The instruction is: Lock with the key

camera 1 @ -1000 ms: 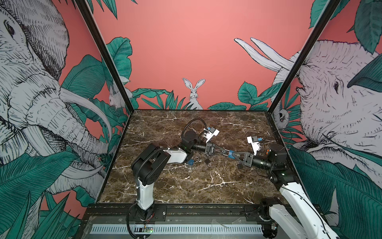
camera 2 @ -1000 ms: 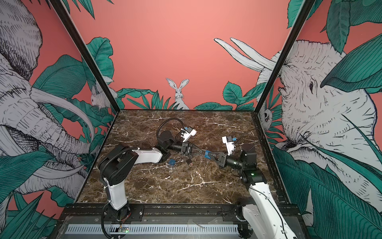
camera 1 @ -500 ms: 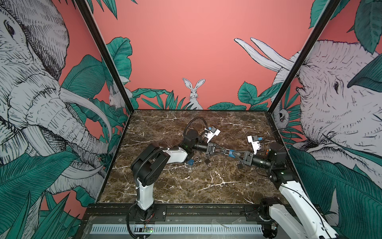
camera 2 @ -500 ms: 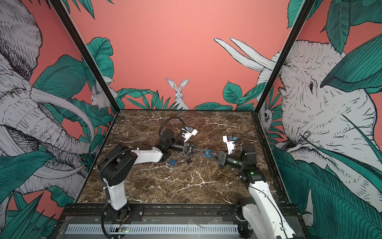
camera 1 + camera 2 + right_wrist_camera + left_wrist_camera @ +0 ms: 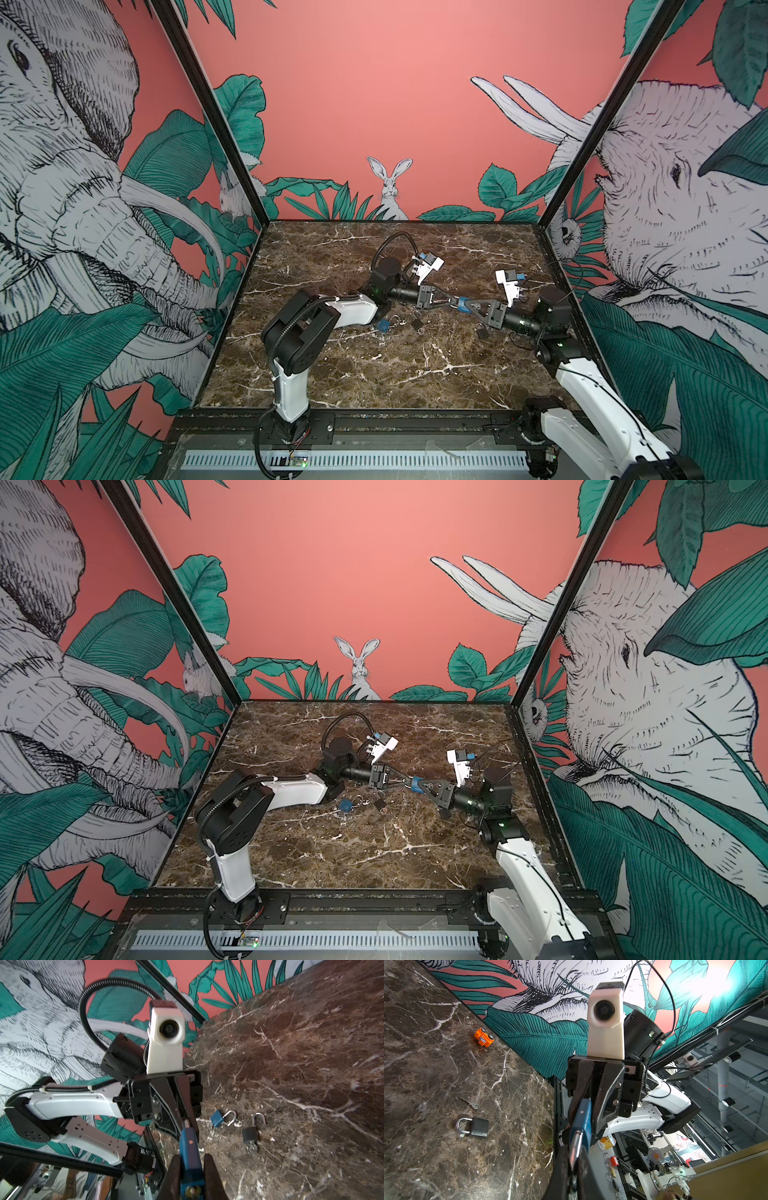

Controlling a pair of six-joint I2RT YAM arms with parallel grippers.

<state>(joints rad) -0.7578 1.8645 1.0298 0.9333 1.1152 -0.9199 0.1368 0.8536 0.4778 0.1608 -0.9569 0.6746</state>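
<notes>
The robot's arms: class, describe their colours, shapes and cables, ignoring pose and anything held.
Both arms pair white shells with black round joints. The left gripper and right gripper are black with tapering fingers, each topped by a white camera housing. A ribbed black conduit loops over the left arm; thin black wire runs along the right arm.

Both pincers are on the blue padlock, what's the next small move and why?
Probably press the left pincer toward the right pincer: it is shut on the silver shackle, the right one on the blue padlock body, both in midair.
</notes>
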